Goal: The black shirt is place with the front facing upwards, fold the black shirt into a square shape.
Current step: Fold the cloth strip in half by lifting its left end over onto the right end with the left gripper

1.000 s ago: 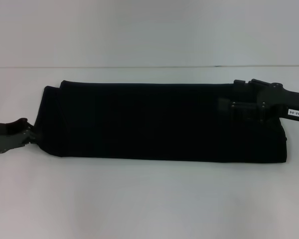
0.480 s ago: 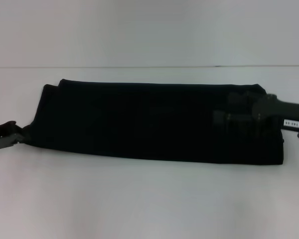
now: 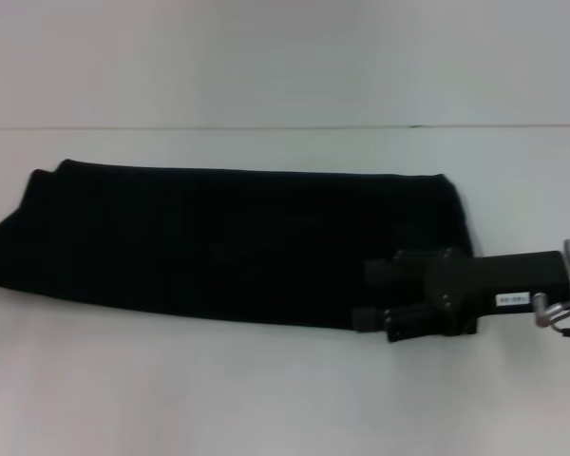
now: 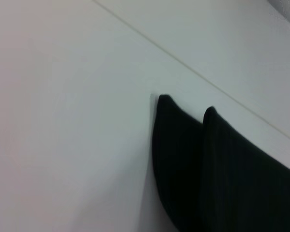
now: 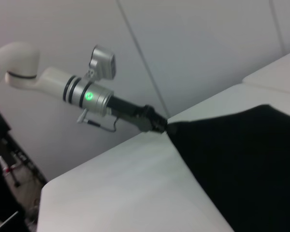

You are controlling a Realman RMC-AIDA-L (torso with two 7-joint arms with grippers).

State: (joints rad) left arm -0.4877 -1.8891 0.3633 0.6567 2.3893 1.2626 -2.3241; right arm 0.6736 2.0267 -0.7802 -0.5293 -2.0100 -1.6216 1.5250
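The black shirt [image 3: 218, 242] lies folded in a long band across the table [image 3: 266, 399], running left to right. The right gripper [image 3: 380, 294] sits at the band's near right corner, over its front edge. The left gripper [image 5: 159, 126] meets the band's near left corner at the table's edge

A white table [image 3: 266, 389] stands against a plain pale wall [image 3: 285, 57].

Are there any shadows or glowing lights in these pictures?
Head view: the plain black soft fabric shirt looks evenly dark, no glare. Left wrist view: a faint shadow edges it on the white table. Right wrist view: a green lamp glows on the left arm.
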